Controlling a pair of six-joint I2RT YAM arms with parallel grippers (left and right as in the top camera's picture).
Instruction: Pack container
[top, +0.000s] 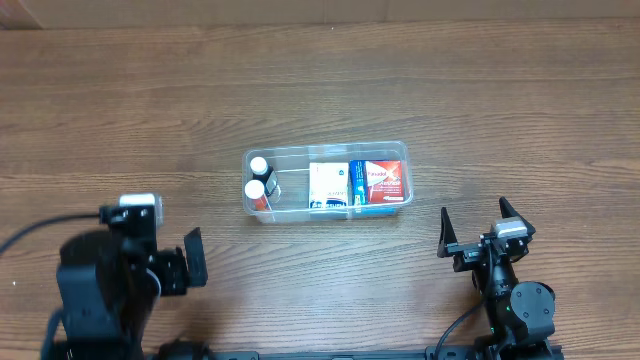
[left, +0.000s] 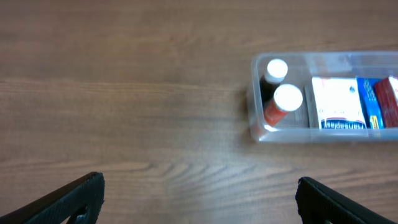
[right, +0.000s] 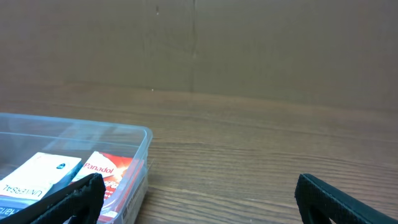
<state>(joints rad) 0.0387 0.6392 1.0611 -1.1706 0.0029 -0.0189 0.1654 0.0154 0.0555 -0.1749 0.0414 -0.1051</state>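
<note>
The clear plastic container (top: 328, 150) sits mid-table. Inside it are two white-capped bottles (top: 258, 177) at its left end, a white box (top: 327, 184) in the middle, a blue box (top: 356, 182) and a red box (top: 385, 182) at the right. My left gripper (top: 195, 256) is open and empty at the near left, apart from the container (left: 256, 99). My right gripper (top: 478, 228) is open and empty at the near right; in its wrist view the container's corner (right: 142, 138) with the red box (right: 106, 172) lies to the left.
Bare wooden tabletop (top: 480, 90) surrounds the container on all sides. A brown cardboard wall (right: 199, 43) stands beyond the table's far edge in the right wrist view.
</note>
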